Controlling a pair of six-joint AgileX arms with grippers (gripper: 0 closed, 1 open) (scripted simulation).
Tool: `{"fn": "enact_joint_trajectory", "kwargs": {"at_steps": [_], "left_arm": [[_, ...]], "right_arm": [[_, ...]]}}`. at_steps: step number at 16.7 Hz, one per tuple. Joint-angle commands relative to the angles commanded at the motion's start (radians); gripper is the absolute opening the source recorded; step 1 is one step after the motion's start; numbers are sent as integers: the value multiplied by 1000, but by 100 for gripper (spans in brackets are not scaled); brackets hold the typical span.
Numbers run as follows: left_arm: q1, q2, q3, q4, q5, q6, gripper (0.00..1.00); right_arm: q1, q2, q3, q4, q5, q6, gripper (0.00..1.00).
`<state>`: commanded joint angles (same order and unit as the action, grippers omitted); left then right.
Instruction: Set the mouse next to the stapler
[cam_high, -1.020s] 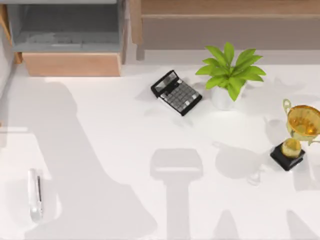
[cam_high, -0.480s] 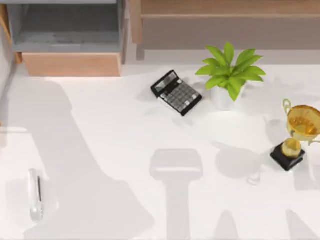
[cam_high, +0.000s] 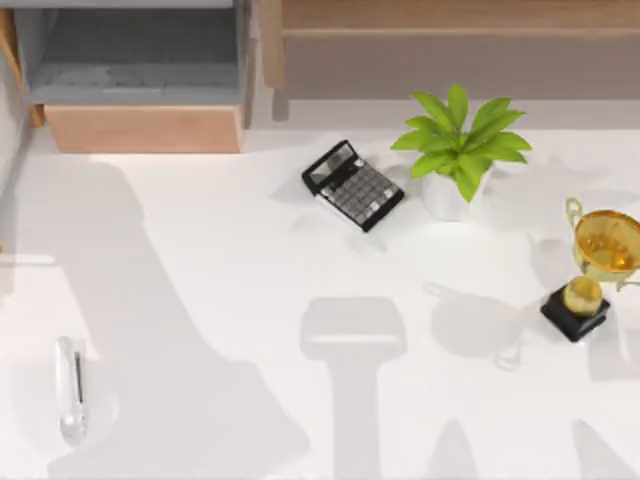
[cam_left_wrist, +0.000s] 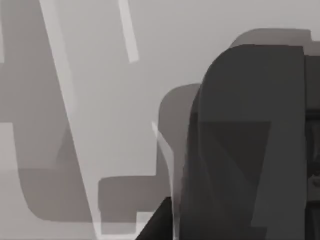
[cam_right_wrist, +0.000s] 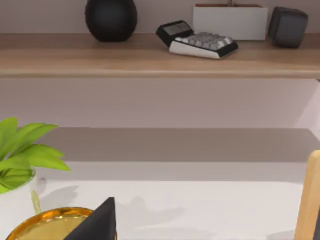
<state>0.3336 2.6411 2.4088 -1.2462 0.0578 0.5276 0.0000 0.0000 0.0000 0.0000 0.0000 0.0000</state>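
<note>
- Stapler (cam_high: 70, 389) lies at 8 o'clock on the tabletop (cam_high: 230, 280): slim, white and glossy, with a dark slit on top.
- Mouse: I can't pick it out.
- Left claw (cam_left_wrist: 240, 150) and right claw (cam_right_wrist: 100, 222): can't tell whether either is open or closed.
- Risk: the right claw sits close to the shiny gold trophy (cam_high: 592, 268) at 3 o'clock. It's top-heavy, so a careless sweep could topple it.
- White on white, so the stapler is easily misjudged.

Top view count: one white stapler (cam_high: 70, 388) at the near left; one calculator (cam_high: 353, 185) at the far centre; one potted plant (cam_high: 455, 150) to its right; one gold trophy (cam_high: 592, 265) at the right edge. Right wrist view adds one black vase (cam_right_wrist: 110, 19) on a shelf (cam_right_wrist: 150, 62).
</note>
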Motion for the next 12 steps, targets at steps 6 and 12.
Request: {"fn": "enact_joint_trajectory", "kwargs": {"at_steps": [6,12], "left_arm": [[0,0,0,0,0,0,2],[0,0,0,0,0,0,0]], "right_arm": [[0,0,0,0,0,0,100],[0,0,0,0,0,0,100]]}}
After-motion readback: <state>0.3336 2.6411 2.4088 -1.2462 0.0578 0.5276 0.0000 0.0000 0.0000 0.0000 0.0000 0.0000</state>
